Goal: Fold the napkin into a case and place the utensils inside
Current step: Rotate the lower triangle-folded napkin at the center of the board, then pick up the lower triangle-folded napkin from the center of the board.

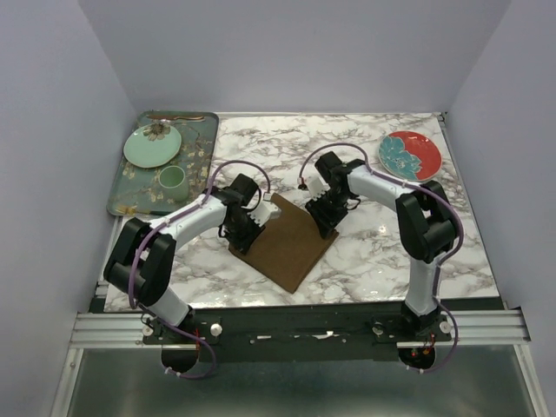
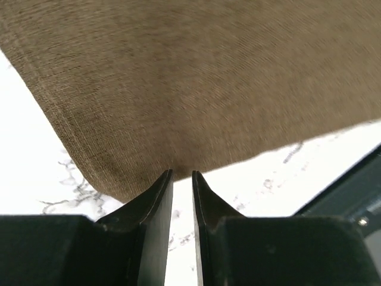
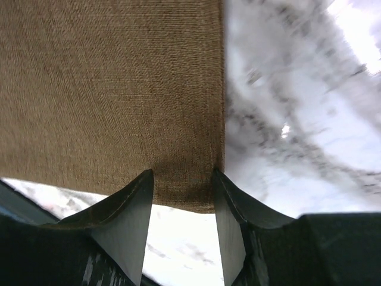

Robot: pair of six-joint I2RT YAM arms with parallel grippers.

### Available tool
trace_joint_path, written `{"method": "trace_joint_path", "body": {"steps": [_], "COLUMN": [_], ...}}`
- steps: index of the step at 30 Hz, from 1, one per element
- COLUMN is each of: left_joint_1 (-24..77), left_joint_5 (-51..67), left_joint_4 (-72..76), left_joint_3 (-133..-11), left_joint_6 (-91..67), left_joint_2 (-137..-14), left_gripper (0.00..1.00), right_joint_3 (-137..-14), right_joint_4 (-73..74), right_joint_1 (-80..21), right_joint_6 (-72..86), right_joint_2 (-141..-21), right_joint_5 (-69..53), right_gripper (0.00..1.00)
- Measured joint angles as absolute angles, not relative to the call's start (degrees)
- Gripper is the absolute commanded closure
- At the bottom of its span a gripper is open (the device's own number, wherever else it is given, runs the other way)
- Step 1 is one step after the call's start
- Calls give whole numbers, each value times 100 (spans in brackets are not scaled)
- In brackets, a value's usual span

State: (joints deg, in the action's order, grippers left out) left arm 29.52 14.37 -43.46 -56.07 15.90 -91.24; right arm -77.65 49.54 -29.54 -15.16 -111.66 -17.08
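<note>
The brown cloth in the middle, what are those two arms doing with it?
Two robot arms are working on the napkin, which lies spread on the marble table. The left gripper sits at one edge of it with its jaws almost together. The right gripper is at another edge, jaws apart on either side of the cloth. The napkin is not yet shaped into a case.

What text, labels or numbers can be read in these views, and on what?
None: no readable text in any view.
The brown napkin is plain weave, with no tag showing.
The green tray, mint plate and red plate carry floral patterns only, no lettering.
</note>
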Motion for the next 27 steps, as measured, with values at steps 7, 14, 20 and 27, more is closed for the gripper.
{"method": "trace_joint_path", "body": {"steps": [7,14,20,27], "left_joint_1": [2939,2687,2659,2659], "left_joint_5": [1874,1890,1870,1865], "left_joint_4": [-4674,-4259,-3964,-3833], "left_joint_3": [-5690,-5850,-5850,-5841], "left_joint_6": [1671,1494,1372,1334], "left_joint_2": [-8663,-8556,-8860,-9050], "left_gripper": [65,64,64,65], "right_joint_3": [-8128,-7865,-7183,-6960], "right_joint_4": [4807,4768,4547,4298], "right_joint_1": [-2856,-2523,-2272,-1905], "right_joint_6": [-1695,-1004,-296,228], "right_joint_2": [-11133,-10197,-9911,-10285], "right_joint_5": [-1686,-2180,-2255,-2429], "right_gripper": [25,19,19,18]}}
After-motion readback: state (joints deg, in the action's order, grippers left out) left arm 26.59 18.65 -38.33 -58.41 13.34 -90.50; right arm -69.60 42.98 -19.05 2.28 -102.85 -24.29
